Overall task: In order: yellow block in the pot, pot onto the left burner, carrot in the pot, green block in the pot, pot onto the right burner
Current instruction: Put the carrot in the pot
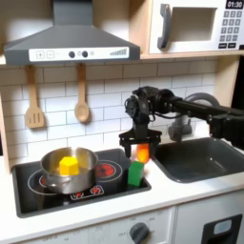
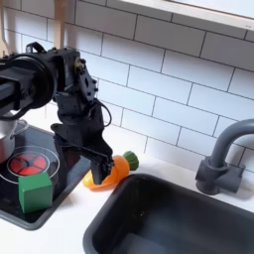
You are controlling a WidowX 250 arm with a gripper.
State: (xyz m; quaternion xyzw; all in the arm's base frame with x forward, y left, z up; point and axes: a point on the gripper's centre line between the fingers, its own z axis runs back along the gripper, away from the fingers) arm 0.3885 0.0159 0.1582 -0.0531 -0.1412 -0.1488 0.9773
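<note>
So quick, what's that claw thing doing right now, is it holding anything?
End effector: open, holding nothing, just above the counter beside the sink.

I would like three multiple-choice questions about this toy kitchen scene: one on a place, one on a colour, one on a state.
1. Where is the yellow block?
A. in the sink
B. inside the pot
C. on the counter edge

2. What colour is the block standing on the cooktop beside the pot?
A. green
B. blue
C. white

3. What is the pincer doing?
A. hanging open over the pot
B. resting in the sink
C. hovering open by the carrot

Answers:
1 B, the yellow shape sits within the steel walls.
2 A, the green block shows in both exterior views.
3 C, the orange carrot sits by its open fingers.
</note>
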